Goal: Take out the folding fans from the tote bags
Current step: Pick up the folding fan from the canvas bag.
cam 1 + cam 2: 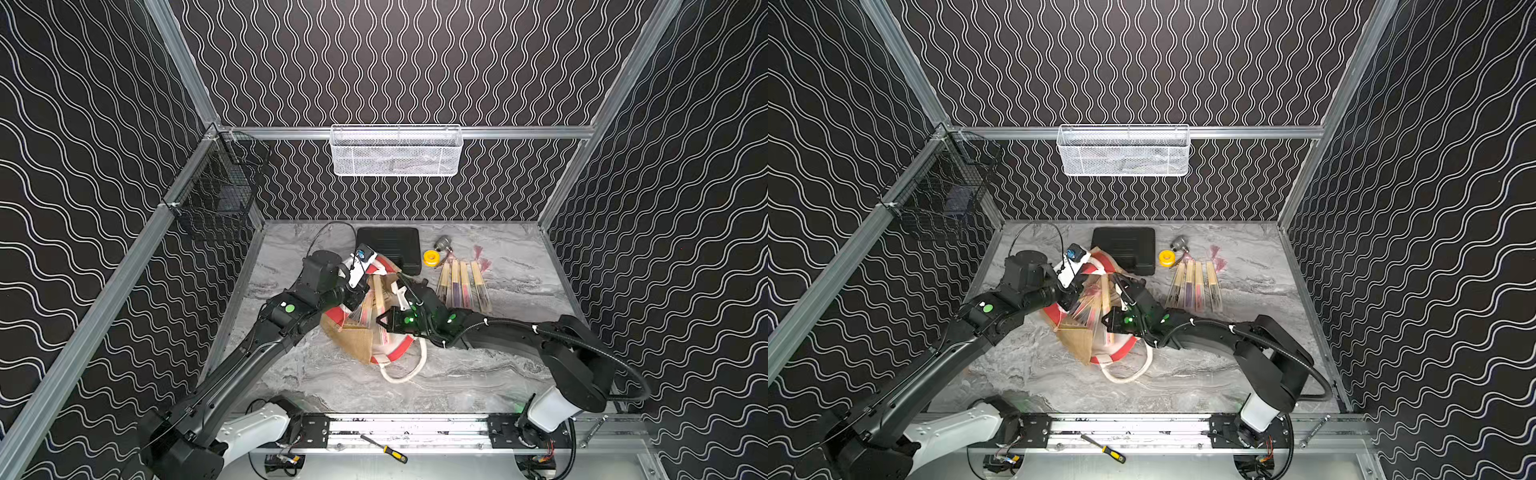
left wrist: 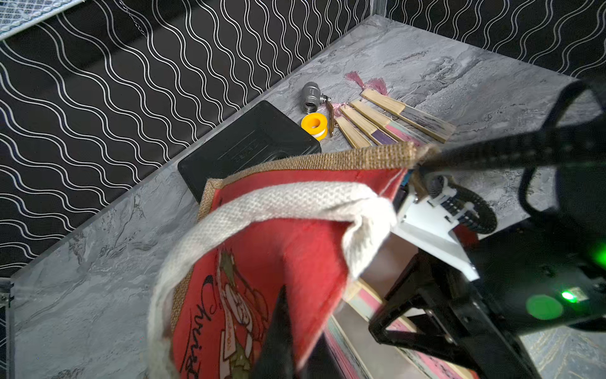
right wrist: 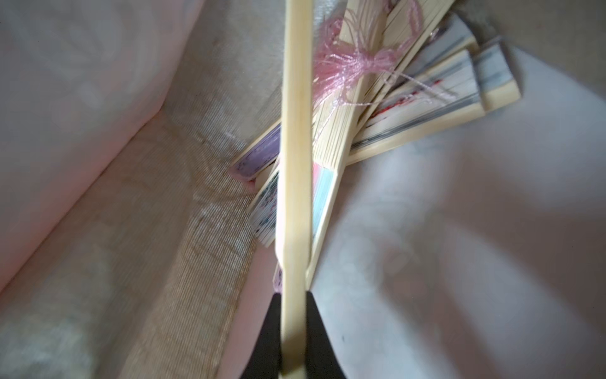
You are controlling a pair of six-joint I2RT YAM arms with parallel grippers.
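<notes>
- With right gripper (image 3: 292,297), pinching one folding fan (image 3: 296,131) by its bamboo rib inside tote bag (image 1: 351,338).
- With left gripper (image 2: 295,341), clamping bag's red panel.
- Probably light, stiff, slick; best held mid-rib.

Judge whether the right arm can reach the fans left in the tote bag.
Likely yes: the right gripper sits inside the open tote bag beside the loose fans, though shut on one fan.
</notes>
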